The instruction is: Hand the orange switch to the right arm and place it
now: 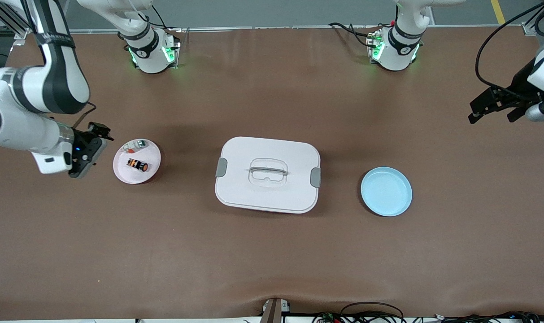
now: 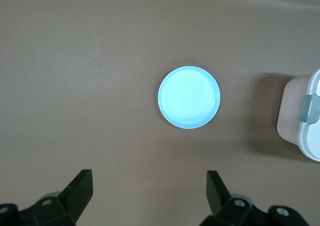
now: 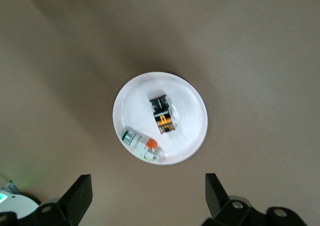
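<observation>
No readable writing is seen. The orange switch (image 1: 137,164) is found lying in the white dish (image 1: 151,150). Right claw (image 1: 91,148) is held apart beside the dish; left claw (image 1: 493,106) is held apart above the worktop (image 1: 272,251).

bright, even overhead light; soft shadows, slightly hazy wrist views.

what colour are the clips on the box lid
Grey clips on the white box lid; the front view shows them best.

Two plates (image 1: 386,191) (image 1: 137,161), two switches (image 1: 137,164) (image 1: 134,144), one lidded box (image 1: 267,174).
</observation>
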Controlling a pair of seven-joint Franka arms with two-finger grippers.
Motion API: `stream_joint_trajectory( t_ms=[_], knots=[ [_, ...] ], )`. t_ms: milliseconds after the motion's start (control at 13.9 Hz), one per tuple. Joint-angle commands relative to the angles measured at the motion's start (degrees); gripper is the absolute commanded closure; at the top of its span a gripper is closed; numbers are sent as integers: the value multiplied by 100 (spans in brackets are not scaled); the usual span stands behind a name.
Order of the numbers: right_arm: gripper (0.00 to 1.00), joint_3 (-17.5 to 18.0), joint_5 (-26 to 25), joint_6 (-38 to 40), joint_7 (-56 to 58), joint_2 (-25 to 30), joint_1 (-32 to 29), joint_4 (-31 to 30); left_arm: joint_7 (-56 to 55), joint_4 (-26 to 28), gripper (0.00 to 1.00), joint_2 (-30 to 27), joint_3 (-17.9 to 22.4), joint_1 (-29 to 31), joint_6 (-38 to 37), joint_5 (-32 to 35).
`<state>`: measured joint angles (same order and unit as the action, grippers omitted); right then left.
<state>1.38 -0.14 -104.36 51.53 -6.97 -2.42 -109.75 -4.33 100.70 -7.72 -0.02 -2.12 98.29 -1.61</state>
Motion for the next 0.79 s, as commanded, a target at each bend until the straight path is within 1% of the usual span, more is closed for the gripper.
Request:
stream_joint_trajectory(
  t_ms=[0,144,289,505,722],
  knots=[
    [0,73,-302,878,-1220,-24,-4,760,81,-278,0,-10,11,-43,-354,-6],
    [0,82,-258,1433,-2203,-59,-4,1322,90,-349,0,8,-7,-51,-451,-6],
    [0,82,-215,1760,-3162,-59,5,1728,99,-288,0,-36,-24,1,-530,-6],
    [0,91,-197,2068,-4298,-59,-13,2123,90,-51,0,-264,-24,10,-496,11],
    [0,82,-197,2183,-5081,-86,-48,2423,64,-129,0,-212,-24,-16,-460,55]
  ],
)
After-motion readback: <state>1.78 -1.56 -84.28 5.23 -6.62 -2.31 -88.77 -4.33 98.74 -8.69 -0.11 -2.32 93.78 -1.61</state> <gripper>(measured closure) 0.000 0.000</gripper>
